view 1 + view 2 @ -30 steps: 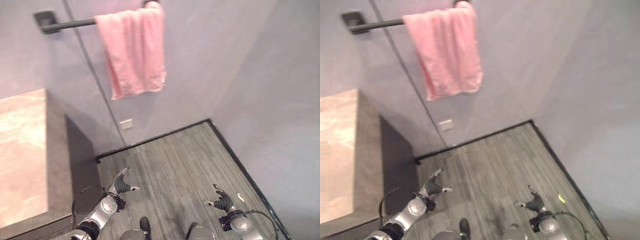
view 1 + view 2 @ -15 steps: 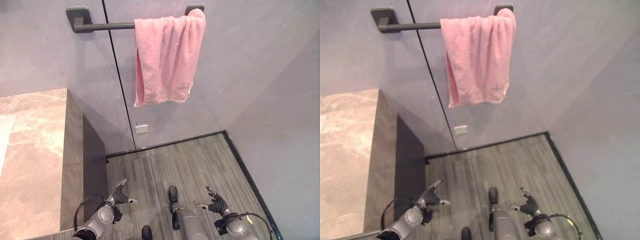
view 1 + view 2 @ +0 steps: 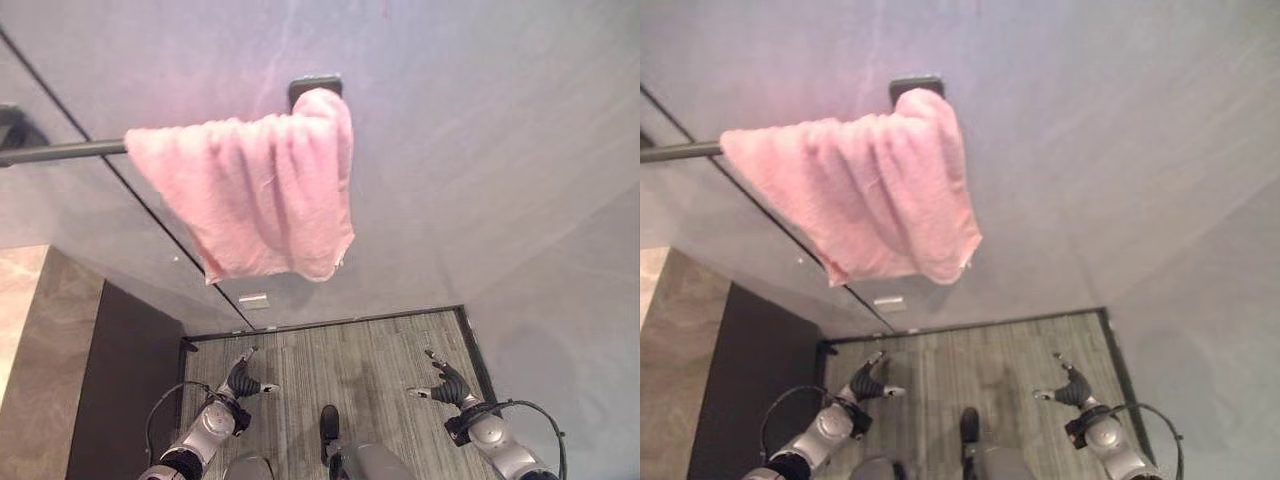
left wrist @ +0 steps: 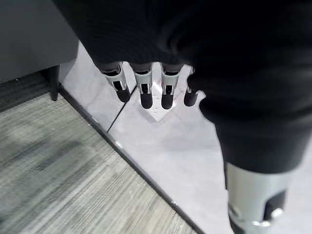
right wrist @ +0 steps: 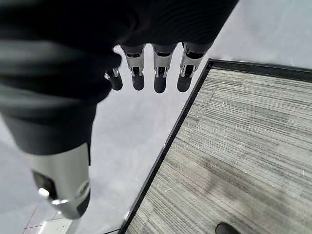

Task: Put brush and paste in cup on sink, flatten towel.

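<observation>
A pink towel (image 3: 252, 195) hangs bunched and creased over a dark wall rail (image 3: 60, 151), gathered toward the rail's right bracket (image 3: 315, 84). My left hand (image 3: 242, 381) hangs low at the lower left over the floor, fingers straight and empty. At the lower right my right hand (image 3: 449, 384) is also low and open, holding nothing. Both wrist views show straight fingers (image 4: 142, 91) (image 5: 158, 73) pointing at the wall and floor edge.
The marble sink counter (image 3: 40, 370) with a dark side panel stands at the left edge. A grey plank floor (image 3: 380, 350) meets the lilac wall at a black skirting line. A small white outlet plate (image 3: 254, 300) sits low on the wall.
The camera has tilted up and turned, so the towel now sits nearer the middle and the counter has slid left. Both hands stay low and open.
</observation>
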### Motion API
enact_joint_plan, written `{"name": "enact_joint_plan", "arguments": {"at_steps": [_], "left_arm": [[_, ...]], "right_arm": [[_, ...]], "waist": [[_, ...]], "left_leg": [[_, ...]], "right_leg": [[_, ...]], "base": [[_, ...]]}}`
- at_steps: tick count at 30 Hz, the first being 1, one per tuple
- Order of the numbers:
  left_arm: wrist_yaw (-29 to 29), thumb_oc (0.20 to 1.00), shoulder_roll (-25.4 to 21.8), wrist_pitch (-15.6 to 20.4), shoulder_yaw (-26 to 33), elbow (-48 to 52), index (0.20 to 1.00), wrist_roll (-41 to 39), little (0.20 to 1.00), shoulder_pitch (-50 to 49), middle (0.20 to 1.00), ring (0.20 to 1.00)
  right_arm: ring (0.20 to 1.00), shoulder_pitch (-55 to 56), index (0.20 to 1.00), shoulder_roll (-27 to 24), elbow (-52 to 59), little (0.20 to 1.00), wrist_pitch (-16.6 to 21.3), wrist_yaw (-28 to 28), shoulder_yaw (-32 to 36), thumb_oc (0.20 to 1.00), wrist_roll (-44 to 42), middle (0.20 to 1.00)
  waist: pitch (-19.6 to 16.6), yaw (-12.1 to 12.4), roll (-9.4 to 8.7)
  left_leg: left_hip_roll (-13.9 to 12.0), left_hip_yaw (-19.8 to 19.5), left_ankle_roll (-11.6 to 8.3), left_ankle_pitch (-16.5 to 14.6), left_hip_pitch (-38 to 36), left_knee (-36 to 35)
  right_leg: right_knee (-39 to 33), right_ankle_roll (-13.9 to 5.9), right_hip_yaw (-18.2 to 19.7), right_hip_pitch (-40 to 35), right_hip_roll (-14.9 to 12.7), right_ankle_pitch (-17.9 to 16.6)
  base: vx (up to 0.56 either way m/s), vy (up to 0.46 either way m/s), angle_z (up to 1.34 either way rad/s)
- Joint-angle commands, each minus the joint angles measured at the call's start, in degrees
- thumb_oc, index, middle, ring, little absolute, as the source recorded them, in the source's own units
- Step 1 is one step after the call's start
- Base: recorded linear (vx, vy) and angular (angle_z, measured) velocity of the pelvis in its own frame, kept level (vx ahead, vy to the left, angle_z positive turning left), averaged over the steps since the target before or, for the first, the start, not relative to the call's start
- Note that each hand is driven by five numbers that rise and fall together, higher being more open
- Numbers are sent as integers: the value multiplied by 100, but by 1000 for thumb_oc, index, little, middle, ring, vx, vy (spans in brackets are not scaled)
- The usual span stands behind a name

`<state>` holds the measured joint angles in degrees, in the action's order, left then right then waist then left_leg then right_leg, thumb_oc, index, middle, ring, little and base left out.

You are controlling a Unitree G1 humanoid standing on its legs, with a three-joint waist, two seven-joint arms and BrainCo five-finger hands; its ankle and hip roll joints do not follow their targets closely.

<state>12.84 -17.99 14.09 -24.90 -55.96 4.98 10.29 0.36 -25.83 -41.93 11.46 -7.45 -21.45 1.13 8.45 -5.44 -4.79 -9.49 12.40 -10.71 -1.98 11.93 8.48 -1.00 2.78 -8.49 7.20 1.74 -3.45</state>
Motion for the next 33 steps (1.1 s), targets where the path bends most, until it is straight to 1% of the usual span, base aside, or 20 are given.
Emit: {"name": "enact_joint_plan", "arguments": {"at_steps": [1, 3, 4, 6, 11, 12, 13, 14, 15, 17, 18, 19, 20, 21, 22, 24, 25, 28, 29, 33], "left_arm": [[243, 1000, -52, 129, 83, -140, 1000, -68, 1000, 117, 1000, 1000], [245, 1000, -34, 108, 93, -194, 1000, -73, 1000, 99, 1000, 1000], [242, 1000, -46, 107, 149, -159, 1000, -109, 1000, 10, 1000, 1000], [219, 1000, -87, 131, 97, -84, 1000, -82, 1000, -7, 1000, 1000], [218, 1000, -89, 131, 97, -81, 1000, -83, 1000, -9, 1000, 1000], [143, 1000, -226, 149, 6, 105, 1000, 70, 1000, -149, 1000, 1000], [140, 1000, -251, 156, -20, 127, 1000, 106, 1000, -168, 1000, 1000], [130, 1000, -265, 155, -47, 106, 1000, 203, 1000, -156, 1000, 1000], [132, 1000, -288, 156, -51, 125, 1000, 215, 1000, -163, 1000, 1000], [130, 1000, -326, 152, -42, 133, 1000, 228, 1000, -210, 1000, 1000], [97, 1000, -369, 148, -47, 184, 1000, 226, 1000, -257, 1000, 1000], [96, 1000, -371, 146, -44, 187, 1000, 225, 1000, -258, 1000, 1000], [91, 1000, -410, 158, -6, 238, 1000, 204, 1000, -307, 1000, 1000], [112, 1000, -488, 176, 66, 377, 1000, 167, 1000, -408, 1000, 1000], [110, 1000, -491, 172, 67, 384, 1000, 166, 1000, -413, 1000, 1000], [115, 1000, -573, 211, 89, 484, 1000, 176, 1000, -460, 1000, 1000], [93, 1000, -708, 246, 165, 654, 1000, 247, 1000, -638, 1000, 1000], [-37, 1000, -884, 302, 270, 915, 1000, 187, 1000, -923, 1000, 1000], [-42, 1000, -889, 297, 271, 926, 1000, 184, 1000, -933, 1000, 1000], [-273, 1000, -1364, 424, 431, 1743, 1000, 243, 1000, -1321, 1000, 1000]], "right_arm": [[1000, 190, 1000, -121, 144, 1000, 181, -112, 145, 1000, 90, 1000], [1000, 179, 1000, -115, 121, 1000, 176, -97, 117, 1000, 98, 1000], [1000, 144, 1000, -115, 195, 1000, 172, -42, 68, 1000, 117, 1000], [1000, 137, 1000, -65, 176, 1000, 157, -4, 33, 1000, 122, 1000], [1000, 138, 1000, -64, 176, 1000, 156, -4, 33, 1000, 121, 1000], [1000, 36, 1000, 91, 298, 1000, 148, -25, 91, 1000, 157, 1000], [1000, 32, 1000, 110, 328, 1000, 150, -26, 89, 1000, 164, 1000], [1000, -54, 1000, 191, 260, 1000, 150, -46, 49, 1000, 181, 1000], [1000, -81, 1000, 201, 286, 1000, 154, -50, 29, 1000, 187, 1000], [1000, -143, 1000, 241, 245, 1000, 168, -74, -8, 1000, 190, 1000], [1000, -137, 1000, 269, 217, 1000, 183, -49, -33, 1000, 128, 1000], [1000, -140, 1000, 270, 215, 1000, 184, -49, -35, 1000, 127, 1000], [1000, -122, 1000, 285, 195, 1000, 190, -46, -21, 1000, 81, 1000], [1000, -86, 1000, 282, 348, 1000, 212, -71, -19, 1000, 20, 1000], [1000, -82, 1000, 282, 352, 1000, 210, -70, -19, 1000, 20, 1000], [1000, -64, 1000, 259, 398, 1000, 264, -68, 17, 1000, -64, 1000], [1000, -25, 1000, 196, 497, 1000, 302, -1, 73, 1000, -106, 1000], [1000, 135, 1000, 62, 610, 1000, 377, 141, 297, 1000, -406, 1000], [1000, 142, 1000, 60, 615, 1000, 376, 146, 298, 1000, -410, 1000], [1000, 470, 1000, -281, 1194, 1000, 581, 477, 813, 1000, -1142, 1000]], "waist": [[-124, 77, 212], [-116, 107, 223], [-103, 114, 233], [-99, 105, 223], [-97, 110, 219], [-108, 167, 174], [-101, 186, 156], [-82, 209, 144], [-57, 212, 147], [-53, 260, 164], [-69, 194, 179], [-79, 196, 179], [-95, 210, 178], [-101, 288, 161], [-106, 278, 162], [-131, 275, 165], [-213, 372, 132], [-304, 436, 137], [-308, 428, 139], [-350, 439, 146]], "left_leg": [[-234, 14, 361, 958, -66, -685], [-240, -90, 355, 990, -138, -739], [-171, -259, 395, 783, -171, -511], [-69, -270, 410, 643, -154, -335], [-67, -265, 413, 634, -154, -325], [377, -206, 748, 113, -279, -21], [443, -174, 799, 83, -287, -8], [579, -126, 908, 1, -363, -54], [585, -114, 926, 6, -365, -57], [600, -77, 945, -29, -391, -76], [638, -160, 957, -19, -451, -130], [634, -157, 954, -4, -439, -139], [656, -194, 953, 25, -461, -151], [643, -220, 933, 71, -446, -159], [644, -231, 933, 71, -439, -155], [636, -354, 915, 125, -484, -316], [586, -345, 850, 271, -560, -556], [520, -437, 755, 491, -643, -909], [520, -445, 754, 501, -650, -925], [446, -601, 637, 670, -704, -1198]], "right_leg": [[409, -908, 270, 100, -743, 299], [436, -914, 299, 48, -756, 337], [540, -936, 402, 41, -757, 401], [612, -981, 498, 21, -856, 387], [615, -983, 504, 20, -859, 389], [963, -1166, 847, 9, -1208, 261], [1028, -1207, 880, 48, -1252, 190], [1226, -1264, 889, 158, -1399, -83], [1304, -1272, 881, 222, -1406, -167], [1312, -1274, 741, 248, -1359, -126], [1200, -1224, 1012, 229, -1026, 102], [1191, -1220, 1015, 242, -1022, 87], [1110, -1207, 1081, 248, -900, 152], [992, -1227, 923, 266, -939, 73], [986, -1227, 910, 261, -941, 71], [834, -1216, 1124, 209, -844, 119], [606, -1214, 954, 81, -877, 104], [390, -1205, 817, -40, -874, 89], [381, -1204, 807, -48, -874, 86], [144, -1190, 547, -207, -889, 89]], "base": [[287, 229, -17], [172, 146, -54], [94, 131, -59], [95, 168, -41], [33, 124, 11], [137, 630, 23], [142, 782, 2], [-6, 278, -33], [-13, 244, -53], [14, 115, -30], [43, 53, 2], [56, 39, 12], [27, 4, 35], [30, 6, 33], [13, -46, 23], [33, -67, 10], [56, -103, 38], [41, -100, 22], [15, -81, 25], [43, -85, 30]]}}
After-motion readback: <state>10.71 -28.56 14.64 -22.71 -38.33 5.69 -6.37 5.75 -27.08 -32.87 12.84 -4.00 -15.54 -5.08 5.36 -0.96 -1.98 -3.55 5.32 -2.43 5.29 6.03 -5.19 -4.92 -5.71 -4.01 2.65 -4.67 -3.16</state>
